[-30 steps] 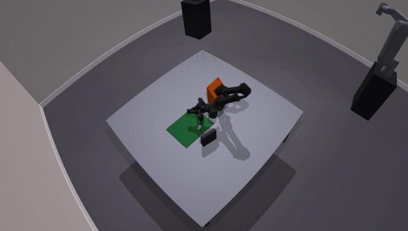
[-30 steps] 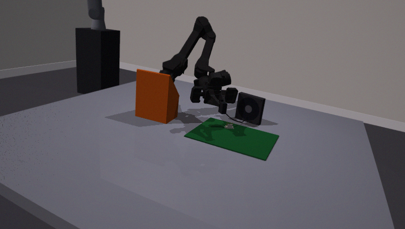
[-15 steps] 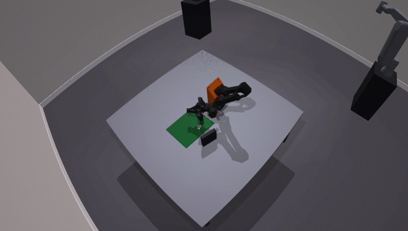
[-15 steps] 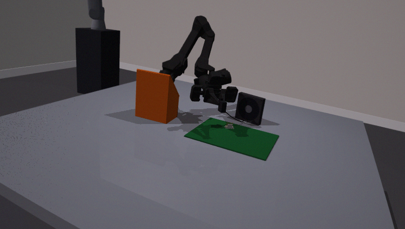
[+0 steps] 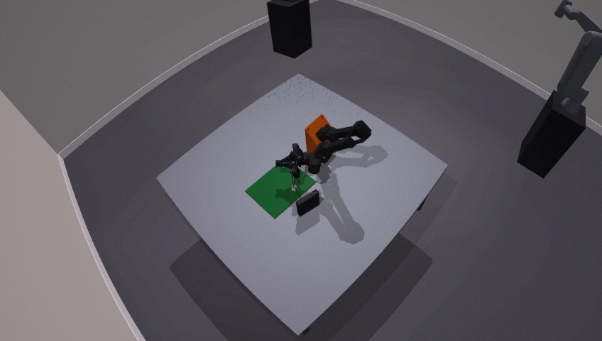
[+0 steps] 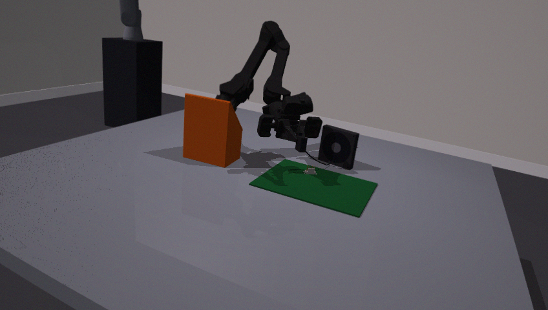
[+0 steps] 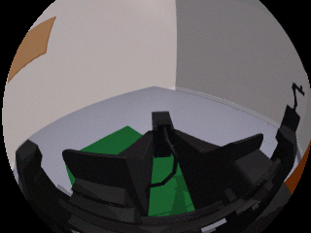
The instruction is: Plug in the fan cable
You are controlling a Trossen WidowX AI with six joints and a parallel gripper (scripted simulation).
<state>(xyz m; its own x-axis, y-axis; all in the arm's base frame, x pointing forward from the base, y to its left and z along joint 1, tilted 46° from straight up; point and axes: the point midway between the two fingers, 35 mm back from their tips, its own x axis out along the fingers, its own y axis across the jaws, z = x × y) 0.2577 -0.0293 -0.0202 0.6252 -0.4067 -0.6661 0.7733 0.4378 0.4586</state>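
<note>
My gripper point(image 5: 295, 172) point(image 6: 300, 144) point(image 7: 162, 134) is shut on the fan cable's small black plug point(image 6: 300, 144) point(image 7: 159, 120) and holds it in the air above the near-fan edge of the green board point(image 5: 265, 192) point(image 6: 334, 194) point(image 7: 117, 144). The pale four-pin header point(image 5: 292, 188) point(image 6: 306, 172) stands on the board, below the plug and a little apart from it. The thin black cable point(image 6: 318, 159) point(image 7: 170, 170) runs from the plug to the black fan point(image 5: 307, 202) point(image 6: 338, 146), which stands upright beside the board. The wrist view does not show the header.
An orange block point(image 5: 314, 131) point(image 6: 209, 130) stands behind the board next to the arm's base. Black pedestals point(image 5: 289, 25) point(image 6: 131, 80) point(image 5: 551, 137) stand on the floor off the table.
</note>
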